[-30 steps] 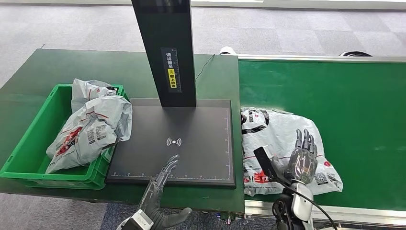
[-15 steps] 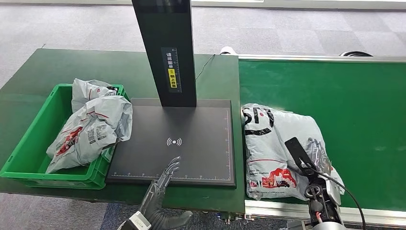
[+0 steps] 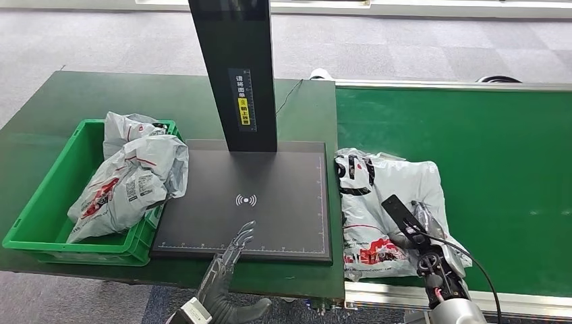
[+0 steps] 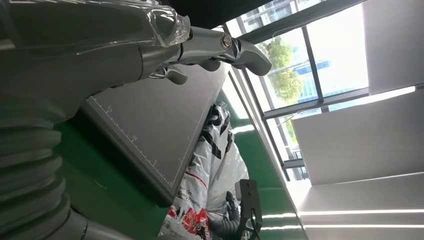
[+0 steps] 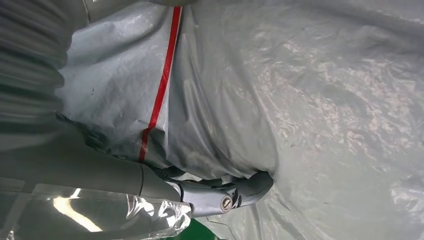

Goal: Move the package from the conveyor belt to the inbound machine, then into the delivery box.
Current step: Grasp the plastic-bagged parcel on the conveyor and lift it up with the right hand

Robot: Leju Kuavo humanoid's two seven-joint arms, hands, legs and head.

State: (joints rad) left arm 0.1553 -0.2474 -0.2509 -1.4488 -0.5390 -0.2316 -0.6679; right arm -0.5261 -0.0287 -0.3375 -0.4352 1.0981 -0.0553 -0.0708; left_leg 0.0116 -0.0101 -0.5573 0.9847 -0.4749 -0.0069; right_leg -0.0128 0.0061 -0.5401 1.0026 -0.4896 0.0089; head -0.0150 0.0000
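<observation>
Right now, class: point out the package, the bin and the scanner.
package (image 3: 398, 185), head view, upper grey face.
bin (image 3: 40, 196), head view, left wall.
scanner (image 3: 270, 223), head view, bare platform.

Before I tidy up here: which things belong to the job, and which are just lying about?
Job:
package on the belt, right hand pressed into it
scanner pad
green box

Lying about:
bags already in the box
cable behind the scanner
left hand, idle
</observation>
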